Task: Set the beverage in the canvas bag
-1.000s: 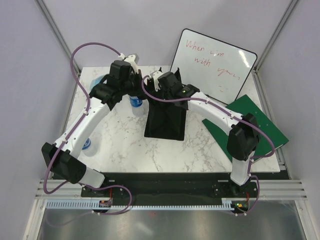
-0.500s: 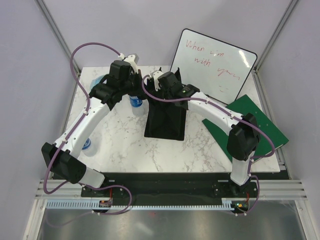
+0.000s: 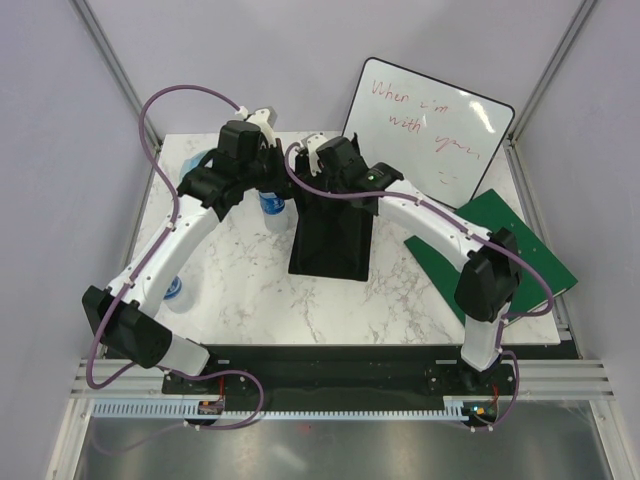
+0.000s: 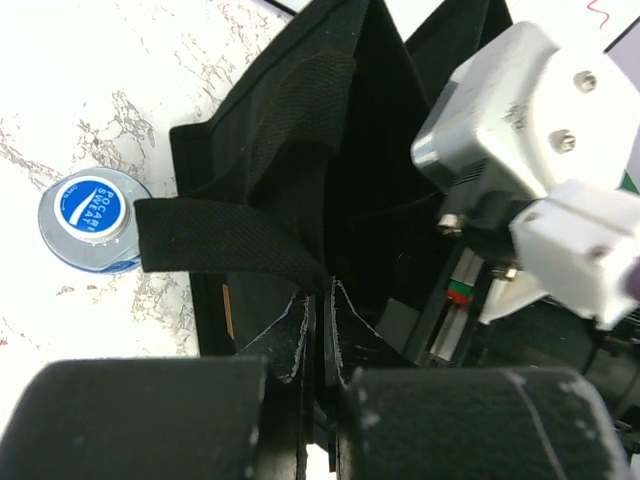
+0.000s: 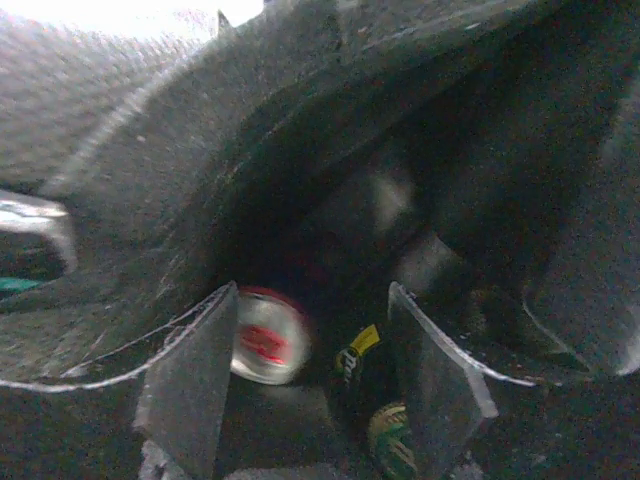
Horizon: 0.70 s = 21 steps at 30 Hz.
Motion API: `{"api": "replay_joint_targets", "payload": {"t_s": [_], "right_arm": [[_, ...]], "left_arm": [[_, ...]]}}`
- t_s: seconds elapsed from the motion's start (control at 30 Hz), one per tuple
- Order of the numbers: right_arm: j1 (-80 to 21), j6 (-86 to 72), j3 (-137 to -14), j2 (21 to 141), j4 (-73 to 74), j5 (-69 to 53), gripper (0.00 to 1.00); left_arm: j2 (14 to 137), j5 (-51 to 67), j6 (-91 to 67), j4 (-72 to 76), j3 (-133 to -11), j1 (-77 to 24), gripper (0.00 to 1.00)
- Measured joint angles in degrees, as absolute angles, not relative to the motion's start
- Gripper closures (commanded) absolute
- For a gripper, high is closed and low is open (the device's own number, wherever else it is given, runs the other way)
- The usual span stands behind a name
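Note:
The canvas bag is a tall black tote that stands open mid-table. My left gripper is at its far-left rim. In the left wrist view the left gripper is shut on the bag's edge beside a handle strap. My right gripper hangs over the bag's mouth. In the right wrist view it is open and empty inside the bag. Below it lie a red-and-silver can and a dark bottle with a yellow label.
A blue-capped Pocari Sweat bottle stands just left of the bag, also in the left wrist view. Another bottle stands by the left arm. A whiteboard leans at the back and a green board lies at right.
My right wrist has shifted slightly upward above the bag's mouth. The left arm and the bag have not moved.

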<state>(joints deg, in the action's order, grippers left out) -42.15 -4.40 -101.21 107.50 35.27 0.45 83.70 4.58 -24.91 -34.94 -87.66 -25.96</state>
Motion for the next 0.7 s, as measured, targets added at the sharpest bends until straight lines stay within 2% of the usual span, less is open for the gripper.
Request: {"api": "replay_joint_targets", "payload": {"t_s": [0.37, 0.7], "right_arm": [[-42.13, -4.73, -107.13, 106.91, 40.42, 0.43, 0.30], [-42.09, -4.73, -112.18, 99.39, 45.39, -4.49, 0.32]], "left_arm": [[83.29, 4.56, -24.91, -34.15, -87.66, -25.96, 0.98], [83.29, 4.54, -24.88, -34.22, -87.66, -25.96, 0.98]]}}
